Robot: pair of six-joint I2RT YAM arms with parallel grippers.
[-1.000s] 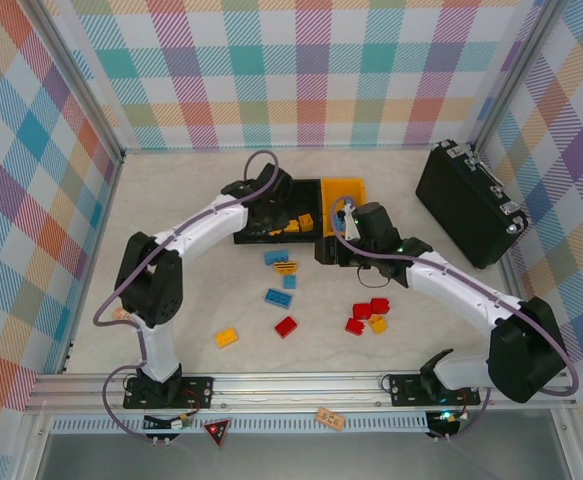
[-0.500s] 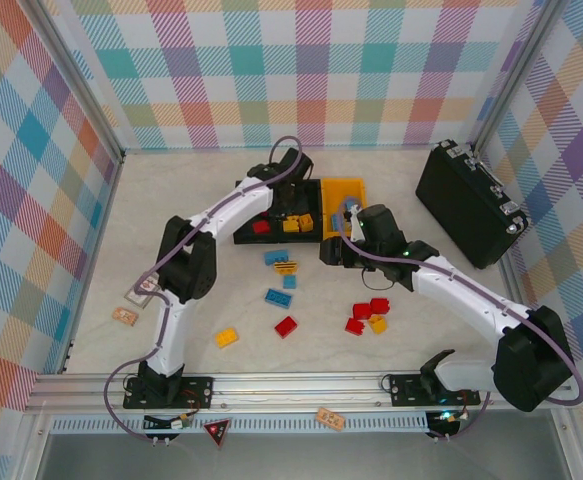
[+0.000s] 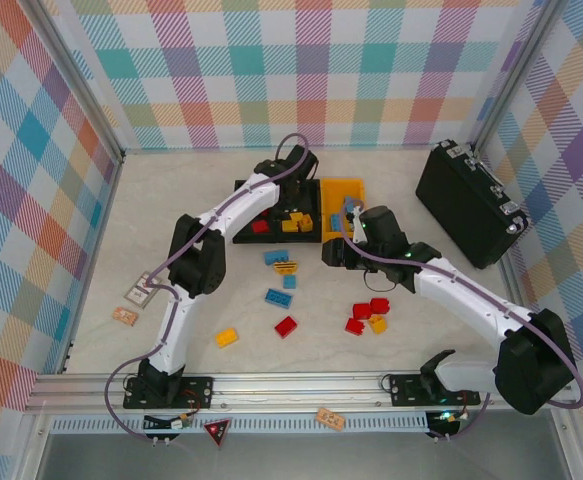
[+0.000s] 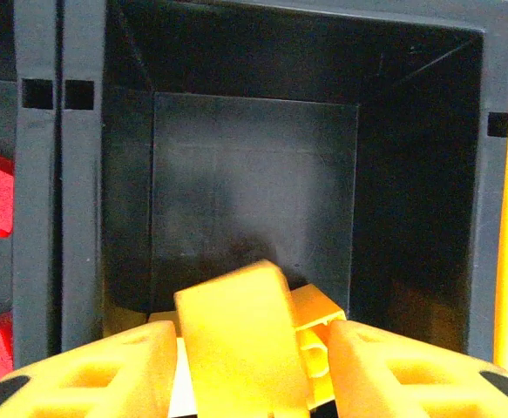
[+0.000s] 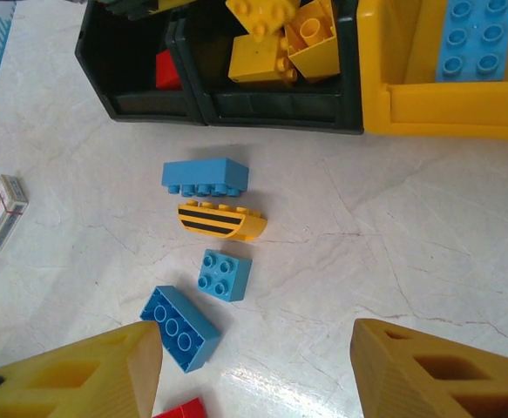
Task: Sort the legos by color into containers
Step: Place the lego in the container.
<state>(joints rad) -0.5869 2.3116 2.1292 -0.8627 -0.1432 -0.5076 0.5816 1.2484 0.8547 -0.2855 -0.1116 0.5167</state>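
Bins [image 5: 262, 111]: row of three on surface [image 5: 428, 244], two black, yellow bin [image 5: 445, 113] at right end.
Sorted bricks: red brick [image 5: 168, 70] in left black bin, yellow bricks [image 5: 267, 52] in middle black bin, blue brick [image 5: 476, 39] in yellow bin.
Loose bricks: three blue bricks [image 5: 205, 177] and striped yellow brick [image 5: 221, 221] just in front of bins; red cluster [image 3: 366, 312], single red brick [image 3: 286, 326], single yellow brick [image 3: 227, 338] farther in front.
Left gripper [image 4: 252, 348]: over middle black bin, blurred yellow brick [image 4: 236, 331] between fingers; gripped or loose, cannot tell.
Right gripper [image 5: 255, 335]: spread wide, nothing in it, to the right of three blue bricks.
Case [image 3: 469, 203]: black, well right of bins.
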